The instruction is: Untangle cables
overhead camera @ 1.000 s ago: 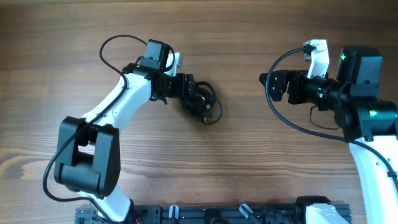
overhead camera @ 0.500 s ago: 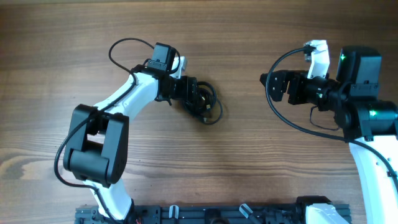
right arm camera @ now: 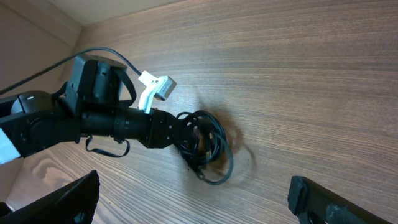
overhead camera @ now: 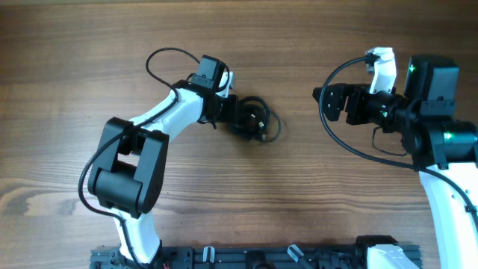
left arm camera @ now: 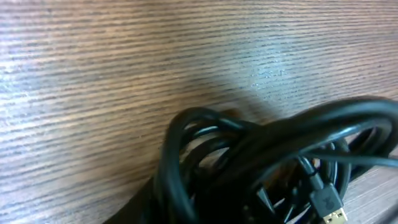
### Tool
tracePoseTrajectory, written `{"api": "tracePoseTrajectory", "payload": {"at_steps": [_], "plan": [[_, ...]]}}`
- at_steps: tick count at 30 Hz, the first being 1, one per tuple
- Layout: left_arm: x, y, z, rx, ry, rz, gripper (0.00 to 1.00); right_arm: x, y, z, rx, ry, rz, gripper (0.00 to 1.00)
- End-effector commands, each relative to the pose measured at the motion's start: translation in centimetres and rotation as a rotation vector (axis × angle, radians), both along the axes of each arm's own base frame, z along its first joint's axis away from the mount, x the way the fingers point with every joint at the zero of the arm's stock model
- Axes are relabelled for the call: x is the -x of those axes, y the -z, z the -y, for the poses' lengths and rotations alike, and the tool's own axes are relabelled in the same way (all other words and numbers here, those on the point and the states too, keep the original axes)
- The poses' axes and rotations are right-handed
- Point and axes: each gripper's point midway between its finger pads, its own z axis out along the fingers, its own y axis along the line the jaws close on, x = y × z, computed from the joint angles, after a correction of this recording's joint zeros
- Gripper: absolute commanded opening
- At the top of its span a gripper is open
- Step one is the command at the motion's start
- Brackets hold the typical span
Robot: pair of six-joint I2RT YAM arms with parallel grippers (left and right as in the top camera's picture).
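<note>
While the wooden surface [overhead camera: 89,60] lay plain, the left tool [overhead camera: 239,118] had its tips buried in the knotted cables [overhead camera: 261,124] near the middle, so I could not tell its grip. The right tool [right arm camera: 193,186], half cropped, gaped empty well apart.

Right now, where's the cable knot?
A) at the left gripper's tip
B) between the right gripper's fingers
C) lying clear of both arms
A: overhead, the cables bunch against the left gripper, while the right gripper hangs open and apart from them, nothing between its fingers.
</note>
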Motion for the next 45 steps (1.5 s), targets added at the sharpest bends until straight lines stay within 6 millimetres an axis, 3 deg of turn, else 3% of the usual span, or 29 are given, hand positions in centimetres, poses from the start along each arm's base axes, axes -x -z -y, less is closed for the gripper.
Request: {"api": "tracePoseTrajectory", "payload": {"at_steps": [1,6,11,12,15,18,21,24,30,37,41,43,45], "plan": [[0.3,-1.2,0.4,0.022,-0.065,-0.025,0.21,-0.5,-0.4,0.2,0.004,0.012,0.015,1.00],[0.6,-11.0,1.1,0.194,-0.217,0.035,0.15,-0.3,-1.2,-0.8,-0.047,-0.037,0.032,1.00],[2.1,-18.3,1.8,0.365,-0.249,0.087,0.14,-0.6,-1.7,-1.0,-0.150,0.041,-0.033,1.00],[2.5,-18.8,2.2,0.395,-0.225,0.077,0.13,-0.6,-1.7,-1.0,-0.149,0.040,-0.032,1.00],[2.7,-18.7,2.4,0.373,-0.135,0.123,0.10,-0.6,-1.8,-1.0,-0.130,0.021,-0.010,1.00],[4.1,-20.0,4.2,0.443,0.083,0.174,0.09,-0.9,-1.5,-1.1,-0.083,-0.029,0.029,1.00],[4.5,-20.3,4.7,0.469,0.108,0.166,0.07,-0.6,-1.1,-2.6,-0.112,-0.165,0.043,1.00],[5.5,-22.2,6.1,0.587,0.193,0.159,0.06,-1.2,0.1,-3.2,-0.146,-0.197,0.001,1.00],[4.4,-22.0,5.2,0.564,0.153,0.184,0.04,-1.5,-0.9,-4.1,-0.199,-0.252,0.041,0.95],[2.0,-24.0,5.1,0.627,0.060,0.241,0.04,-1.8,0.7,-4.4,-0.228,-0.265,-0.026,0.59],[1.9,-23.9,5.0,0.623,0.032,0.229,0.04,-1.3,0.2,-5.0,-0.272,-0.304,-0.031,0.42],[1.8,-23.9,5.0,0.621,0.030,0.230,0.04,-1.1,0.1,-5.1,-0.285,-0.308,-0.039,0.27],[1.5,-23.3,4.6,0.590,0.001,0.230,0.04,-1.2,-0.1,-5.1,-0.288,-0.303,-0.036,0.18]]}}
